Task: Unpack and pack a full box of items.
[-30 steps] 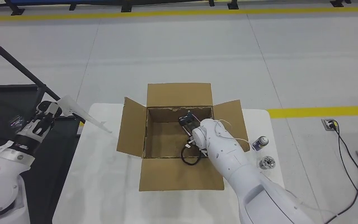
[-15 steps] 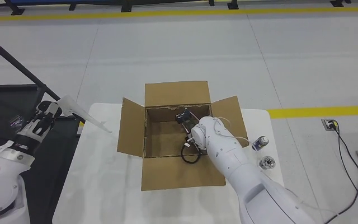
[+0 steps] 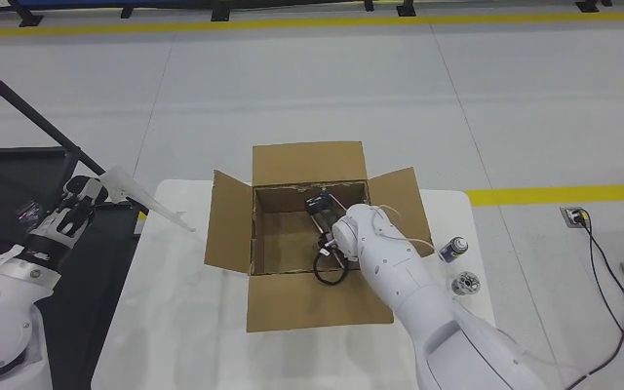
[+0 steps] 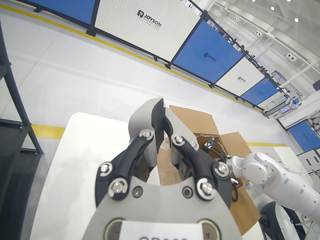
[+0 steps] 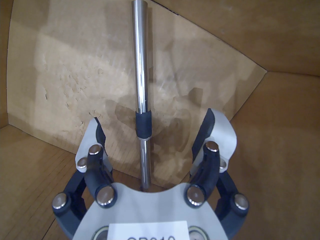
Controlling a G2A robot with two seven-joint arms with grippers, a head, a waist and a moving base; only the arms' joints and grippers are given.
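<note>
The right gripper (image 5: 153,123) had its fingers wide apart over a shiny metal rod (image 5: 140,58) on the cardboard box (image 3: 302,302) floor. The left gripper (image 4: 162,116) had its fingers pressed together, empty. From above, a small can (image 3: 454,249) stood beside the box.

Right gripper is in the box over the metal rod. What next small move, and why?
Probably close the right gripper on the metal rod: its fingers stand open either side of the rod's black band, and the rod lies on the floor of the cardboard box.
</note>
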